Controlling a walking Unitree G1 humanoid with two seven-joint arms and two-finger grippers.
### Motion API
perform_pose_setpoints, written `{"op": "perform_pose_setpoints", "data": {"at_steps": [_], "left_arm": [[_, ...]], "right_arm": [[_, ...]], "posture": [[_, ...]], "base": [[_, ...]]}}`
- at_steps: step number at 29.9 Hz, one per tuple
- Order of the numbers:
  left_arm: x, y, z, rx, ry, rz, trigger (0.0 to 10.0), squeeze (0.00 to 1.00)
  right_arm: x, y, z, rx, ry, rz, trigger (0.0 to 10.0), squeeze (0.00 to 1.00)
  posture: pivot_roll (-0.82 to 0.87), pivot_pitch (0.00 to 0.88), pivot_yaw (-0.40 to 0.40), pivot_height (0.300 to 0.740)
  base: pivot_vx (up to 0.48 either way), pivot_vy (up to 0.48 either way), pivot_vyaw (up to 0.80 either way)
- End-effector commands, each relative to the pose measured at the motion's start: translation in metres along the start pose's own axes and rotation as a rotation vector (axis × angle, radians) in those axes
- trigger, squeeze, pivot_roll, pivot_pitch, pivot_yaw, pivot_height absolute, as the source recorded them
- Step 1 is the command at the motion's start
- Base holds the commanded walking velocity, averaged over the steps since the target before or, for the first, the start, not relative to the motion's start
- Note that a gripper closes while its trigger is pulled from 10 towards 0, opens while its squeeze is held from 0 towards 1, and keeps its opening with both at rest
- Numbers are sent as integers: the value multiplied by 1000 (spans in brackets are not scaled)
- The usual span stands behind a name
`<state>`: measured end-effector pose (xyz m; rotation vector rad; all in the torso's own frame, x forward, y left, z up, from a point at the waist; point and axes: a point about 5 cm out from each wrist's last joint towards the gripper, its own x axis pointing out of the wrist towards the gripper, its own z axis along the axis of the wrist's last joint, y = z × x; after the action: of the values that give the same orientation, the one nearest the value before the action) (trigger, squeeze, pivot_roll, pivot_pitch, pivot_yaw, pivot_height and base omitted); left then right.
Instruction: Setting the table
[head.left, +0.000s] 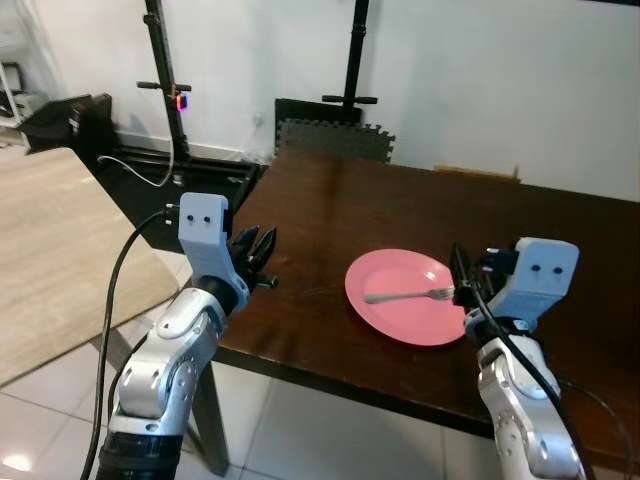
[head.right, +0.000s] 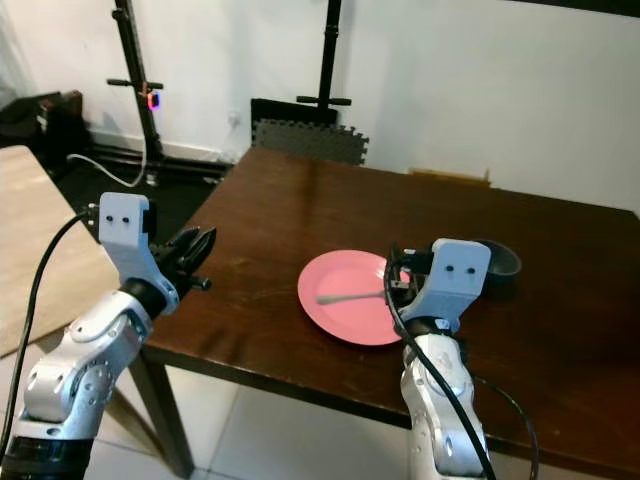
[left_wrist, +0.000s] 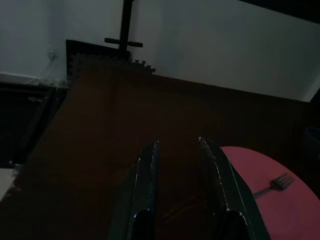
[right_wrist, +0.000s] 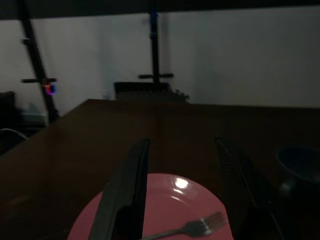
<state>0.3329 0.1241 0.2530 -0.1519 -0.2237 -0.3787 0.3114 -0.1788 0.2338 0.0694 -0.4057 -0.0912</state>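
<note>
A pink plate (head.left: 400, 322) rests on the dark wooden table (head.left: 330, 210) near its front edge. A silver fork (head.left: 405, 295) lies across the plate, tines to the right. My right gripper (head.left: 462, 268) hovers open at the plate's right rim, well above the fork's tines (right_wrist: 212, 220). My left gripper (head.left: 258, 242) is open over the table's left edge, well to the left of the plate, holding nothing. A dark bowl (head.right: 502, 263) stands behind my right wrist.
Two black stands (head.left: 165, 90) and grey foam mats (head.left: 335, 135) line the white wall behind the table. A white cable (head.left: 130, 165) lies on the floor at the left, beside a wood-toned floor area (head.left: 60, 250).
</note>
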Motion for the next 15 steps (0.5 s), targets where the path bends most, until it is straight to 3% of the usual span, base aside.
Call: {"op": "perform_pose_setpoints", "data": {"at_steps": [1, 9, 13, 15], "left_arm": [[-1, -2, -4, 1, 11, -3, 10000, 0], [-1, -2, -4, -2, 10, -3, 10000, 0], [0, -2, -4, -3, 10, -3, 10000, 0], [0, -2, -4, -8, 10, 0, 10000, 0]], "right_arm": [[-2, -5, -3, -8, 15, -18, 10000, 0], [-2, -5, -3, -9, 15, -18, 10000, 0], [-2, -5, -3, -9, 15, -18, 10000, 0], [-2, -5, -3, -10, 15, -18, 10000, 0]], "posture": [[44, 79, -34, 740], [44, 79, -34, 740], [44, 79, -34, 740], [42, 78, -34, 740]], "base": [[0, -461, 0], [0, -436, 0], [0, -335, 0], [0, 0, 0]]}}
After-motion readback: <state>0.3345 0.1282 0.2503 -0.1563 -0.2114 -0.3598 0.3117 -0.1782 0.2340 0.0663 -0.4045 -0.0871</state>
